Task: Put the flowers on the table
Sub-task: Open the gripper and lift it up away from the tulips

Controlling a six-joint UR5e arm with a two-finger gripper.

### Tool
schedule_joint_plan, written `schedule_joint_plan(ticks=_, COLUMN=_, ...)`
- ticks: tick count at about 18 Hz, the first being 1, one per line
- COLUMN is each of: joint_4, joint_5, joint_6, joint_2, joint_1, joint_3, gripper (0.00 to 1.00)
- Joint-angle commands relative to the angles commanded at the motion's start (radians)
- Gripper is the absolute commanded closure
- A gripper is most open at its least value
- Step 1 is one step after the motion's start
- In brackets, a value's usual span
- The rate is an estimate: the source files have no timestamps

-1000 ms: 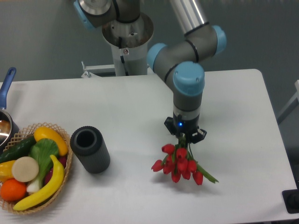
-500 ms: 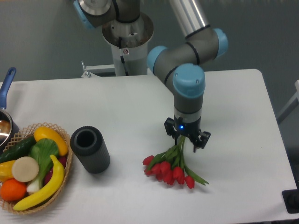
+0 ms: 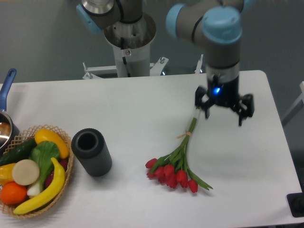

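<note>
Robotics lab, tabletop test station: my arm bolts to a metal pedestal [image 3: 129, 47] behind a plain white table [image 3: 118, 109], against a bare grey wall [image 3: 38, 38]. Props on my table are staged, not domestic: a wicker basket [image 3: 66, 185] of toy-looking fruit and vegetables, a dark grey cylinder [image 3: 91, 152], and a blue-handled pot [image 3: 5, 118] at the edge.

there is a single fixed view, so nothing is shared with another. it looks from the front edge of the table [image 3: 142, 104], raised and tilted down, facing the arm's base column [image 3: 129, 45] at 12 o'clock. it stands at middling range: the tabletop nearly fills the width, its far edge is in sight, and the near edge runs out of frame. a fruit basket [image 3: 66, 183] is cut by the border at 8 o'clock.
</note>
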Motion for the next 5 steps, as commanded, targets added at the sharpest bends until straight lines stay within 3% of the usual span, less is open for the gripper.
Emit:
schedule_joint_plan(ticks=2, joint_4=-0.057, joint_5=-0.006, joint_6=0.089, joint_2=0.018, joint_1=0.037, joint_3=0.006, gripper=0.00)
schedule_joint_plan(ticks=5, joint_4=-0.094, joint_5=-0.037, joint_6=0.206, joint_2=0.043, joint_1=0.081, joint_3=0.000, gripper=0.00)
